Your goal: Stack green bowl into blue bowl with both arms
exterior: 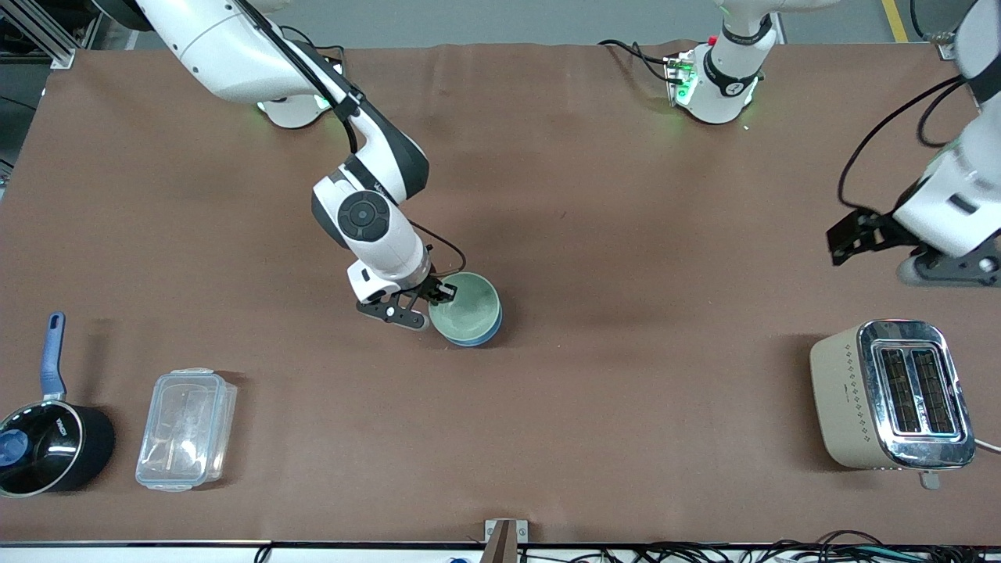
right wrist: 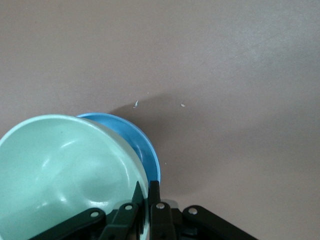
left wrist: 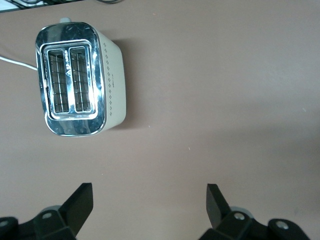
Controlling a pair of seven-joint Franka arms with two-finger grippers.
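Our right gripper (exterior: 435, 299) pinches the green bowl (exterior: 466, 304) by its rim, lowering it into the blue bowl (exterior: 477, 338). Our left gripper (left wrist: 150, 205) moves wide open above the table (exterior: 594, 234).

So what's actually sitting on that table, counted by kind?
Bowls: 2, green bowl in blue bowl
Saucepans: 1, black saucepan
Containers: 1, clear plastic box
Toasters: 1, toaster
Total: 5

two bowls (exterior: 467, 310), one toaster (exterior: 891, 395), one saucepan (exterior: 47, 446), one container (exterior: 186, 429)
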